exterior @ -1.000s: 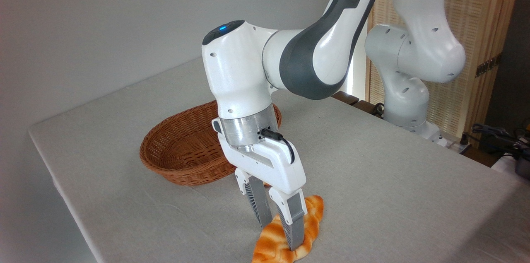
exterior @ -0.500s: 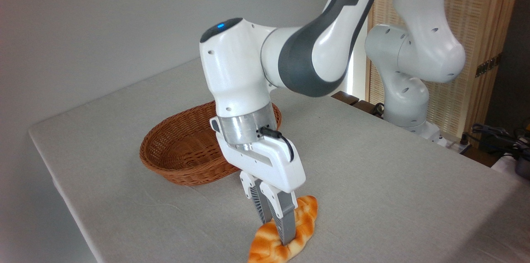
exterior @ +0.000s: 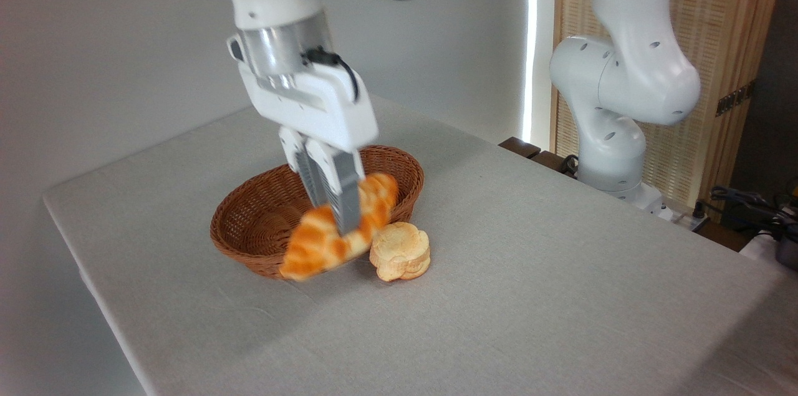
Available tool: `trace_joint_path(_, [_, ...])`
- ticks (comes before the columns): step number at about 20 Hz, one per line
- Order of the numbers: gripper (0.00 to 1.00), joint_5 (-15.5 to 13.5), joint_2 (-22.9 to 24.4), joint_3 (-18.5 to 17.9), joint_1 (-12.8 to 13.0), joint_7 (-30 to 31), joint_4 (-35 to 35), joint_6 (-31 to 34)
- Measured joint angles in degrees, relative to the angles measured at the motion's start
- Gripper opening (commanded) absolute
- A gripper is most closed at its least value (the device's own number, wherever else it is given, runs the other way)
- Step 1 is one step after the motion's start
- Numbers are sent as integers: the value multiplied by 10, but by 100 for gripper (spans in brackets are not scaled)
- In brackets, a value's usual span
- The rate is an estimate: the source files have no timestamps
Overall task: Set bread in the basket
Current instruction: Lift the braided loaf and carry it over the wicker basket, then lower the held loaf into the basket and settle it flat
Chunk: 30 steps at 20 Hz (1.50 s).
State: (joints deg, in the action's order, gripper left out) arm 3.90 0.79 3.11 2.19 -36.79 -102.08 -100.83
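Note:
The bread (exterior: 318, 246), a long golden-orange braided loaf with pale seams, hangs tilted in the air, its left end lower. My gripper (exterior: 340, 224) is shut on its middle, fingers pointing down. The loaf appears in front of the near rim of the basket (exterior: 249, 240), an oval brown wicker basket whose inside shows nothing in it. The picture of the loaf and fingers is slightly blurred by motion.
A small pale flower-shaped bun (exterior: 400, 251) lies on the grey tablecloth just right of the basket's near end. A second white robot arm (exterior: 623, 90) stands at the table's back right. The table's left edge (exterior: 93, 296) runs close to the basket.
The gripper closed on the loaf at the front of the table, then lifted it up and back left to the basket's near rim. The bun, earlier hidden behind the arm, now shows.

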Motion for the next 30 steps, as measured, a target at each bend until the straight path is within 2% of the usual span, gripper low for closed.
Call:
trace_joint_path(5, [28,-34,-13,102,5,148,-4,3])
trace_joint_path(7, [30,-59,-24,115,6,163,-5,1])
trace_joint_path(9, [33,-66,-38,119,6,163,-8,-13])
trace_joint_path(12, [50,-60,-57,125,6,163,-21,-59])
trace_joint_path(13, [63,-50,-63,126,6,163,-26,-69])
trace_joint_path(14, [88,-41,-68,127,6,163,-29,-74])
trace_joint_path(15, [97,-33,-71,130,5,163,-30,-76])
trace_joint_path(16, [100,-27,-74,133,5,163,-31,-76])
trace_joint_path(21, [100,-13,-75,138,5,163,-32,-76])
trace_joint_path(25, [100,41,-75,139,5,163,-33,-74])
trace_joint_path(30, [100,89,-75,139,5,163,-33,-73])
